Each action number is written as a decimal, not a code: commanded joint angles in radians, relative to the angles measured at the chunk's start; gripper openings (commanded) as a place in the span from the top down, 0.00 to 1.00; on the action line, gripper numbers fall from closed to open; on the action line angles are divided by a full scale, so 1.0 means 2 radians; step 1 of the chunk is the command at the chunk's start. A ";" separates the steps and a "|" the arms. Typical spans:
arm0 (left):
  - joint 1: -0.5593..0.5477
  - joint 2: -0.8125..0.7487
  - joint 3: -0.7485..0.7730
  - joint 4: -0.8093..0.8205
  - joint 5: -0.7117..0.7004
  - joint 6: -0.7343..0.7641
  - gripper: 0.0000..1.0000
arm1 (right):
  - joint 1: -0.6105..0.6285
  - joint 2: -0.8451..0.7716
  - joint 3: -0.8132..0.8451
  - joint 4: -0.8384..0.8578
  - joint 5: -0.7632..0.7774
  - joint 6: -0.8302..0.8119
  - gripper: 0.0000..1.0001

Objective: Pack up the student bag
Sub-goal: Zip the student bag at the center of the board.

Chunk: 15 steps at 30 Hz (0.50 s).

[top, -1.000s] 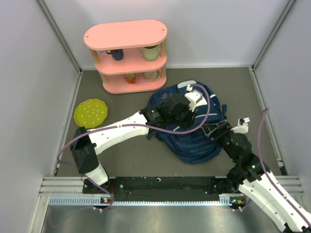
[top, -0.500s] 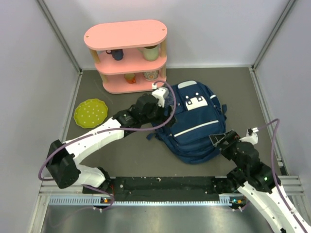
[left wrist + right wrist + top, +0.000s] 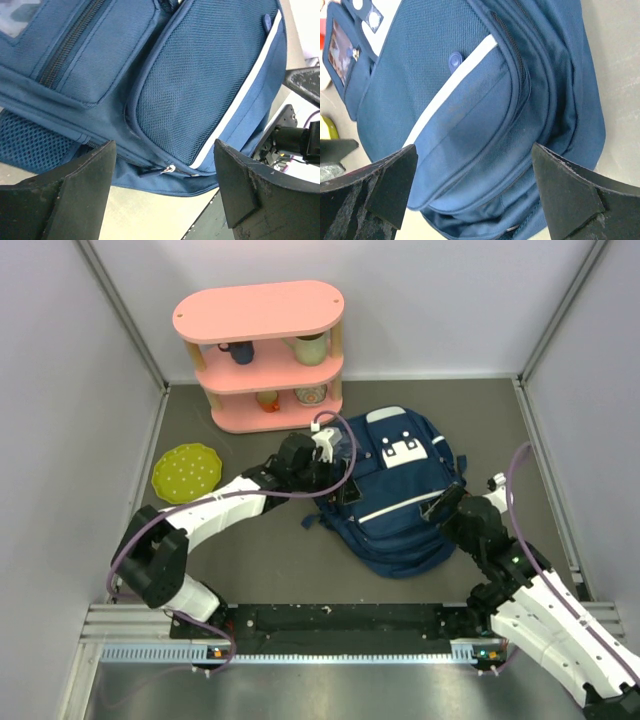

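Both claws have edged in on the bag (image 3: 400, 510) lying on the desk (image 3: 250, 560). From above, the left claw (image 3: 342, 485) sits at its left flank and the right claw (image 3: 440, 505) at its right, both wide and empty. Left wrist: zip pull (image 3: 167, 170) just ahead, probably the target. Right wrist: front pocket (image 3: 470, 130) ahead, untouched.

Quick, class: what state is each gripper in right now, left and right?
Left gripper: open, holding nothing.
Right gripper: open, holding nothing.
Neither grips the student bag.
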 commanded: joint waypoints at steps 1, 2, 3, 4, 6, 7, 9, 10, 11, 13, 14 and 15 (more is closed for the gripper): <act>0.003 0.021 0.017 0.052 0.059 -0.006 0.18 | -0.040 0.009 0.010 0.062 -0.023 -0.038 0.06; 0.002 0.026 0.020 0.053 0.063 -0.007 0.19 | -0.048 0.016 0.008 0.066 -0.041 -0.042 0.07; 0.003 0.035 0.021 0.052 0.063 -0.008 0.19 | -0.067 0.019 0.007 0.071 -0.048 -0.045 0.06; 0.003 0.040 0.021 0.053 0.065 -0.008 0.19 | -0.076 0.023 0.004 0.083 -0.070 -0.058 0.06; 0.003 0.054 0.025 0.070 0.073 -0.008 0.21 | -0.100 0.034 -0.003 0.095 -0.089 -0.068 0.06; 0.003 0.058 0.028 0.071 0.075 -0.008 0.21 | -0.107 0.038 -0.005 0.100 -0.098 -0.076 0.06; 0.003 0.069 0.033 0.075 0.077 -0.009 0.23 | -0.118 0.050 -0.009 0.128 -0.130 -0.086 0.07; 0.003 0.072 0.036 0.076 0.077 -0.010 0.25 | -0.126 0.055 -0.010 0.132 -0.137 -0.091 0.09; 0.004 0.076 0.038 0.077 0.077 -0.011 0.26 | -0.129 0.060 -0.010 0.143 -0.149 -0.095 0.10; 0.004 0.083 0.043 0.081 0.075 -0.012 0.38 | -0.135 0.079 -0.010 0.156 -0.161 -0.107 0.18; 0.003 0.086 0.043 0.081 0.075 -0.014 0.43 | -0.138 0.089 -0.010 0.163 -0.174 -0.111 0.21; 0.004 0.088 0.044 0.084 0.077 -0.017 0.49 | -0.140 0.096 -0.007 0.173 -0.180 -0.114 0.23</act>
